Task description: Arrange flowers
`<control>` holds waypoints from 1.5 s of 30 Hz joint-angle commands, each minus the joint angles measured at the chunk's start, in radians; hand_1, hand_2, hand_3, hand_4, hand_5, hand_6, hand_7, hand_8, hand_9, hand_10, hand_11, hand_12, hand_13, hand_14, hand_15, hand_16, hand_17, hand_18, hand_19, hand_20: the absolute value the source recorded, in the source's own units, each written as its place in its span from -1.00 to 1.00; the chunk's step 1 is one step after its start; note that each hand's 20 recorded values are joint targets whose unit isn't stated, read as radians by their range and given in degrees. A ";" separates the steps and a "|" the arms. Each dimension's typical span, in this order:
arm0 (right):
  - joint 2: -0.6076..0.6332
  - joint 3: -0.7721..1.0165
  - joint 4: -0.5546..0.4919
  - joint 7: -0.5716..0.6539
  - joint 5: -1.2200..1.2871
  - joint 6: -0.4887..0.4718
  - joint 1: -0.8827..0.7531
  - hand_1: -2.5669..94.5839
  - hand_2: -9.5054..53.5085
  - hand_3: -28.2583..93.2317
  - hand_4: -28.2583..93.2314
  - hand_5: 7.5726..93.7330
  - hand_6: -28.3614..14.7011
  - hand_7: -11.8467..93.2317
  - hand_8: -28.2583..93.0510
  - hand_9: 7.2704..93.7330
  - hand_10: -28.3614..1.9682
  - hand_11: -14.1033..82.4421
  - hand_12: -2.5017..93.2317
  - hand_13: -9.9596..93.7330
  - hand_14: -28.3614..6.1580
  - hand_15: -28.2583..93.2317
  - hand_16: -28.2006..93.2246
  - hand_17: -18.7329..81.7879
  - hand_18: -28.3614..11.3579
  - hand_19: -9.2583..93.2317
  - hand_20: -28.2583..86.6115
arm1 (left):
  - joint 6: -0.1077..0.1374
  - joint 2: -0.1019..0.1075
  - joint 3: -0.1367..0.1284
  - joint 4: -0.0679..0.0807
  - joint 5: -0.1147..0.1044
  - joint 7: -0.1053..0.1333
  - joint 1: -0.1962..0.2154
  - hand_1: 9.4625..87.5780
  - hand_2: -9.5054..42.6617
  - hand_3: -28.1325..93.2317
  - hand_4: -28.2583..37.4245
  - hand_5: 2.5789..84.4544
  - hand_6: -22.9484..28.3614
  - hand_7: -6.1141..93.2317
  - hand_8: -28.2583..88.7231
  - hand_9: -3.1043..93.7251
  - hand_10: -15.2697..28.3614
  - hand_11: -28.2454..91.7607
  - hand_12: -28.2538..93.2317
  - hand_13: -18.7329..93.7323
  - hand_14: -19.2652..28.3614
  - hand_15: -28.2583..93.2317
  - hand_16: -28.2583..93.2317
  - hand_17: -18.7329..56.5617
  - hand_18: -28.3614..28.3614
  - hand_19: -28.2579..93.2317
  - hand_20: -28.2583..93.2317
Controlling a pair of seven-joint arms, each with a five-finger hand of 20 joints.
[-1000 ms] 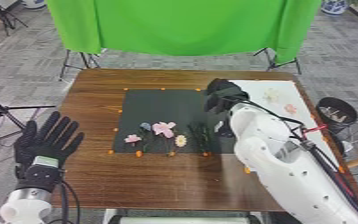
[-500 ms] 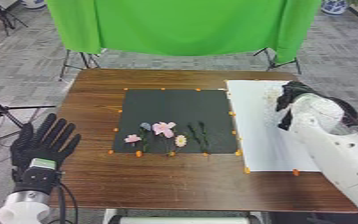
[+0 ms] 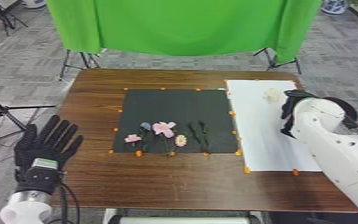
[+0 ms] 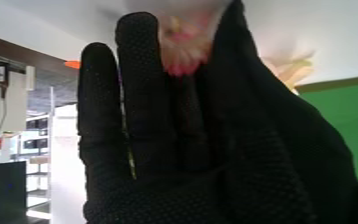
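In the head view, my right hand [image 3: 289,111] is over the right part of the white sheet [image 3: 260,142], just beside a pale flower [image 3: 271,95]. The right wrist view has the black glove of my right hand [image 4: 189,150] with fingers straight. A pink flower [image 4: 183,55] appears between its fingertips, partly covered; contact cannot be told. A paler flower [image 4: 291,70] is beyond the glove. On the dark mat [image 3: 171,107] lie a large pink blossom [image 3: 164,129], a small pink flower [image 3: 133,138], a daisy-like flower [image 3: 181,141], a bluish flower [image 3: 145,127] and green stems [image 3: 204,135]. My left hand [image 3: 44,147] is open.
Orange markers [image 3: 247,170] dot the edges of the mat and sheet on the brown table [image 3: 158,182]. A dark round bin [image 3: 342,107] stands beyond the table's right edge. Green cloth [image 3: 184,27] hangs behind the table.
My right hand has gone from the dark mat's upper right edge across to the right part of the white sheet, uncovering the sheet's left part. The left hand has barely moved.
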 commanded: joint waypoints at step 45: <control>-0.251 -0.268 -0.275 -0.263 -0.131 -0.013 0.011 0.36 -0.94 0.59 -1.00 0.45 0.33 -0.19 -0.54 0.75 0.33 -0.51 -0.06 0.66 0.40 -0.06 0.17 0.19 -0.20 0.69 -0.35 | -0.019 -0.016 -0.004 0.006 0.020 -0.050 -0.020 -0.54 -0.14 0.63 -1.00 -0.12 0.26 -0.60 -0.67 -0.28 0.43 -0.21 -0.35 -0.29 0.49 0.05 -0.65 -0.76 0.53 0.08 -0.41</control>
